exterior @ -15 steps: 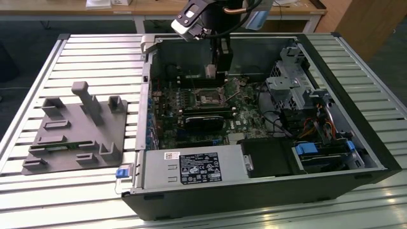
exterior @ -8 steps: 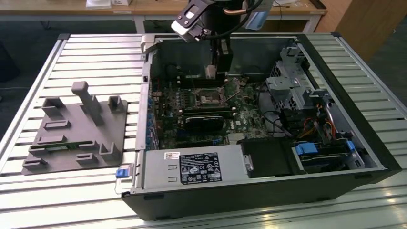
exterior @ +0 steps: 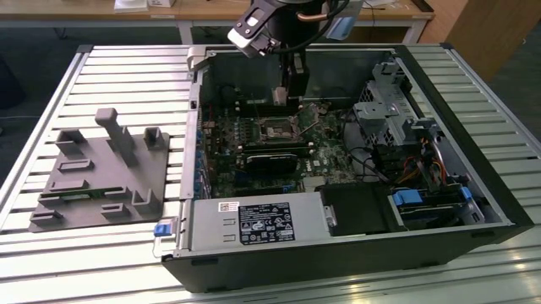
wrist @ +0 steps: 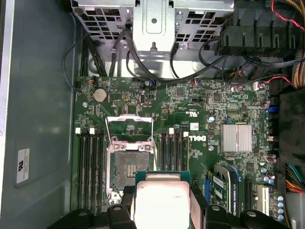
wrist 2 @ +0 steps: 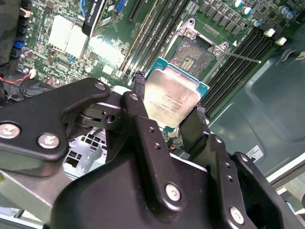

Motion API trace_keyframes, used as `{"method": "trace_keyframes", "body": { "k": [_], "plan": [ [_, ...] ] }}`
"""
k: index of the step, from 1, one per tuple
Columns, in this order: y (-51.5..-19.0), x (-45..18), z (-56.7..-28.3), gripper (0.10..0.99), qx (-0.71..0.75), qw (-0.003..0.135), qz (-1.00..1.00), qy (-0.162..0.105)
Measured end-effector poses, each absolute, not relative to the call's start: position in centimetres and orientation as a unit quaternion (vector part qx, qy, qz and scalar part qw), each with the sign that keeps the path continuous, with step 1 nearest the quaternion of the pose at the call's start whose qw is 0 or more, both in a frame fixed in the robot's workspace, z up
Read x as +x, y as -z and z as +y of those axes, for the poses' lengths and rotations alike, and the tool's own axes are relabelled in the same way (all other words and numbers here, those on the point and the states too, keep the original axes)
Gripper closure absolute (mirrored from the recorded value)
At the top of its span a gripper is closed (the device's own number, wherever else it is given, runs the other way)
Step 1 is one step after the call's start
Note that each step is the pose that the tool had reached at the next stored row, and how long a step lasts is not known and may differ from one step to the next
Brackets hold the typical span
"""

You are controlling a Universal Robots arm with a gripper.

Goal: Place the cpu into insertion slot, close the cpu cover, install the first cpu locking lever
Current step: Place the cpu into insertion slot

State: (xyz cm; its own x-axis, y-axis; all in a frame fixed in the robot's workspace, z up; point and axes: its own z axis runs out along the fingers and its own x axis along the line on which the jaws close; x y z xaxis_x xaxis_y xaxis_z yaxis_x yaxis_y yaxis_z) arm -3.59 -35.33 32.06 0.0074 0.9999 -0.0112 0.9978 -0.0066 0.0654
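You are holding the cpu flat by two opposite edges, the gripper fingers closed snugly on it. It is hanging above the motherboard, roughly over the insertion slot and well above it. The cpu cover is standing open. By my judgement, doing this well is meaning keeping the chip level and squaring its corners to the socket rim.
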Motion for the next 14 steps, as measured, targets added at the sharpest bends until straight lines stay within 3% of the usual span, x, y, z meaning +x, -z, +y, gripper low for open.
{"method": "trace_keyframes", "body": {
  "k": [14],
  "plan": [
    [-31.65,-3.59,-35.33,0.545,0.709,0.027,0.704,-0.019]
  ]
}}
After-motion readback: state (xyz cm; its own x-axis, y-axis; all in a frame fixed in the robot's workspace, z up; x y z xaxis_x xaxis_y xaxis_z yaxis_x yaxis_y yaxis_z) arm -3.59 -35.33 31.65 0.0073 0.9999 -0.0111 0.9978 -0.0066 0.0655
